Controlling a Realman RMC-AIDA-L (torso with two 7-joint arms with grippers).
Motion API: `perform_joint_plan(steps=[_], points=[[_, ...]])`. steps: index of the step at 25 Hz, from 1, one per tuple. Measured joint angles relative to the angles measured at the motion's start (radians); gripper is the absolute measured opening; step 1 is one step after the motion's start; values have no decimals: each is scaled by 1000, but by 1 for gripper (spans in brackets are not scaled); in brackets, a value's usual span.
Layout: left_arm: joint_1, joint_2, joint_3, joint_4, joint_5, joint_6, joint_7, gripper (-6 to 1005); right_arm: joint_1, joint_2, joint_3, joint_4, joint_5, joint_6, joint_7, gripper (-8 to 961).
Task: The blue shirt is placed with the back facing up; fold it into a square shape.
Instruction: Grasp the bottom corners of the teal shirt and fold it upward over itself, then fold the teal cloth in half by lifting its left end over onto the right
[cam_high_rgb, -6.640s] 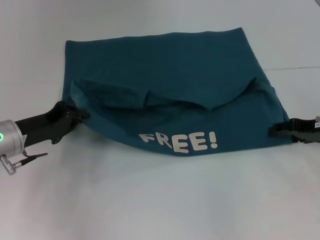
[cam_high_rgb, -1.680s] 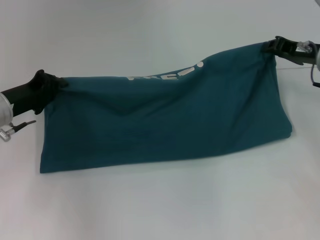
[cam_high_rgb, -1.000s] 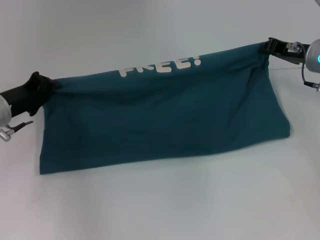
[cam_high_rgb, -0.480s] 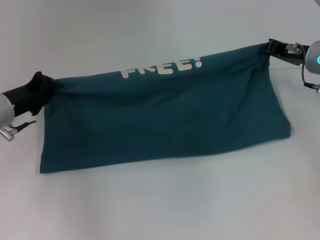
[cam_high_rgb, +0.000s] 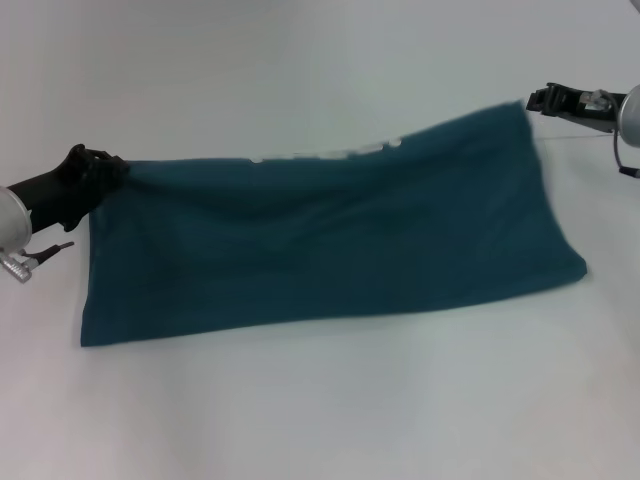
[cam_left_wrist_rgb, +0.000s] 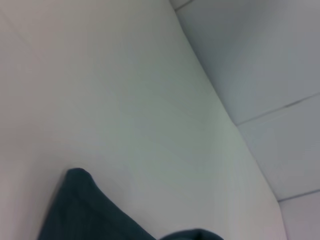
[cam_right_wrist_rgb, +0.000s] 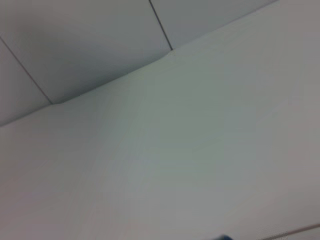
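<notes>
Left claw (cam_high_rgb: 118, 168) is clamped on the far left corner of the blue shirt (cam_high_rgb: 330, 240). I see my right claw (cam_high_rgb: 534, 100) just off the far right corner, apart from it; how wide it stands I cannot tell. Folded lengthwise, the shirt lies across the white surface (cam_high_rgb: 320, 400).

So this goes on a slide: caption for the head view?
Left gripper pinches the folded blue shirt at one far corner; right gripper sits just off the other.
</notes>
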Motion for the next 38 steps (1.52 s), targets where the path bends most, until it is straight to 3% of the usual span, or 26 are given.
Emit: perform_joint_plan(steps=[4, 12, 17, 20, 25, 32, 38], points=[[2, -8, -2, -4, -11, -27, -6, 112, 17, -30, 0, 20, -33, -3, 18, 164], [18, -9, -2, -8, -25, -23, -7, 462, 3, -61, 8, 14, -34, -75, 30, 475], [26, -9, 2, 0, -25, 6, 11, 643, -30, -73, 46, -15, -25, -220, 30, 654], [48, -12, -1, 27, -27, 77, 56, 729, -101, -51, 100, -93, 14, -371, 11, 717], [102, -27, -2, 74, -29, 197, 102, 727, -275, 5, 128, -202, 197, -620, -78, 712], [211, -39, -13, 103, -50, 398, 130, 719, -458, 21, 167, -170, 347, -904, -199, 704], [274, -58, -33, 94, -49, 435, 123, 716, -516, 27, 183, -161, 342, -971, -205, 702]])
